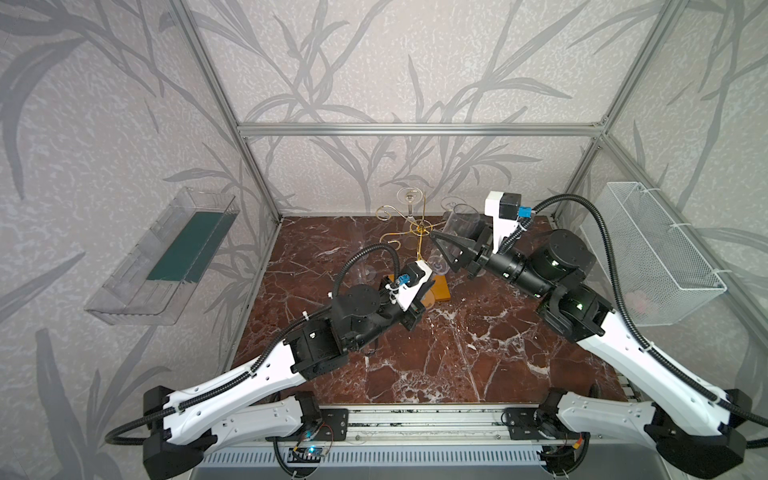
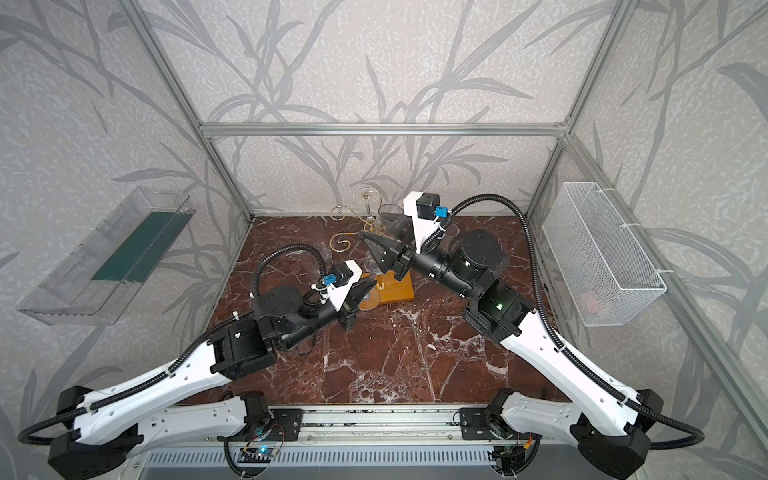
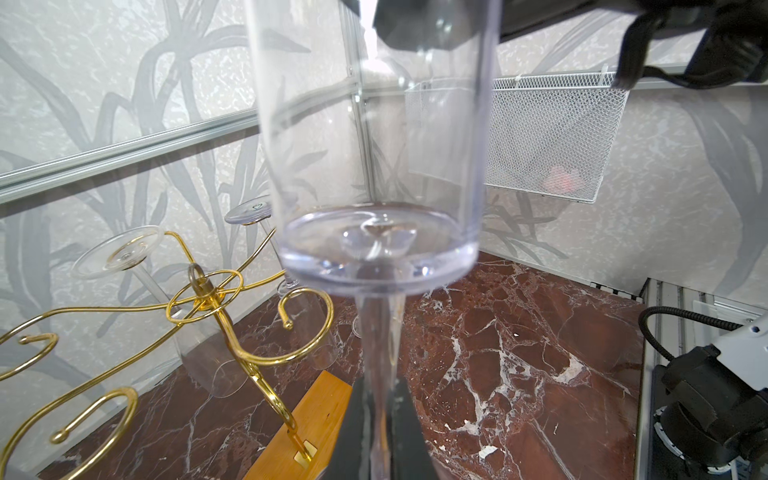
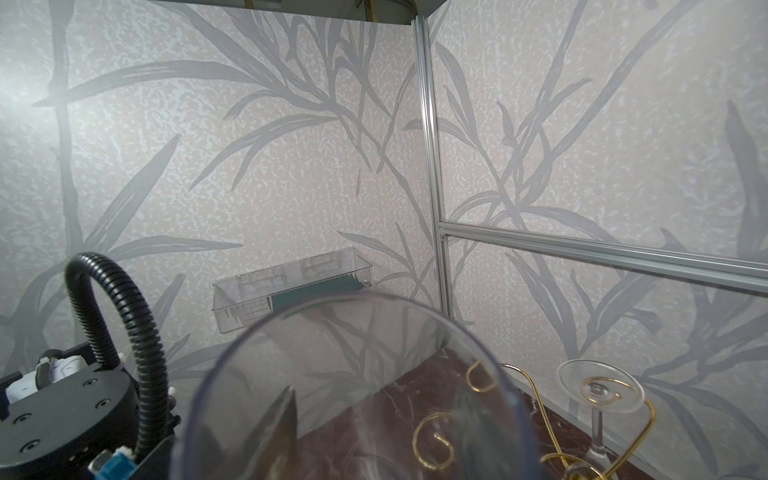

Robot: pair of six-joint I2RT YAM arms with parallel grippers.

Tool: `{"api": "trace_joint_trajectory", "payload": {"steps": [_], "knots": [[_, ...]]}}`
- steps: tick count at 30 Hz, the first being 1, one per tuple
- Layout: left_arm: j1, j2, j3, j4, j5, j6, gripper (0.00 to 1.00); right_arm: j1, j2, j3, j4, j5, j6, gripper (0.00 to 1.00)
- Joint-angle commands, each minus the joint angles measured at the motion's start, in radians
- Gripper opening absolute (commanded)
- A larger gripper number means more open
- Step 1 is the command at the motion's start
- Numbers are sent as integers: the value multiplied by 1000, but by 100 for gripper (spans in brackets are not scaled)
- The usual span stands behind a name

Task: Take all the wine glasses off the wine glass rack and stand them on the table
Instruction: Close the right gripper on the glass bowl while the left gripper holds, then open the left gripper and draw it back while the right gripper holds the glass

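Note:
The clear wine glass [image 1: 459, 224] [image 2: 388, 220] tilts beside the wine glass rack, free of its arms. My left gripper [image 3: 382, 424] [image 1: 427, 291] is shut on its stem [image 3: 380, 353], high above the rack's orange wooden base [image 1: 442, 289] [image 3: 307, 415]. My right gripper [image 1: 446, 235] [image 4: 378, 395] straddles the bowl [image 4: 353, 374] near the rim. Its fingers [image 4: 286, 415] show through the glass wall, and contact is unclear. The rack's gold curled arms [image 1: 422, 228] [image 3: 232, 340] stand behind. Another glass [image 1: 409, 197] [image 4: 598, 390] hangs upside down from one arm.
A clear plastic bin [image 1: 166, 257] is fixed to the left wall and a white mesh basket [image 1: 656, 249] to the right wall. Aluminium frame posts [image 1: 257, 178] close in the dark red marble tabletop [image 1: 457, 353]. The two arms meet near the rack.

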Motion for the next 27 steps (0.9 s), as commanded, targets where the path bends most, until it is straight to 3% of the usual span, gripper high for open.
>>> {"api": "trace_joint_trajectory", "payload": {"steps": [1, 10, 12, 16, 19, 22, 27], "knots": [[-6, -7, -6, 41, -18, 19, 0, -2, -22, 0, 50, -7, -5, 53], [-6, -6, -12, 37, -29, 10, 0, -2, -45, -37, 71, -5, -28, 43], [-7, -9, -14, 37, -34, 7, 9, -2, -48, -44, 71, -4, -34, 42], [-6, -33, -28, 41, -47, -8, 45, -3, -68, -70, 70, 20, -67, 42], [-6, -67, -54, 53, -46, -14, 62, -9, -96, -113, 68, 54, -103, 41], [-6, -110, -93, 64, -67, -29, 72, -24, -133, -167, 55, 94, -133, 40], [-6, -219, -167, 100, -120, -62, 76, -68, -212, -294, 48, 135, -187, 39]]}}
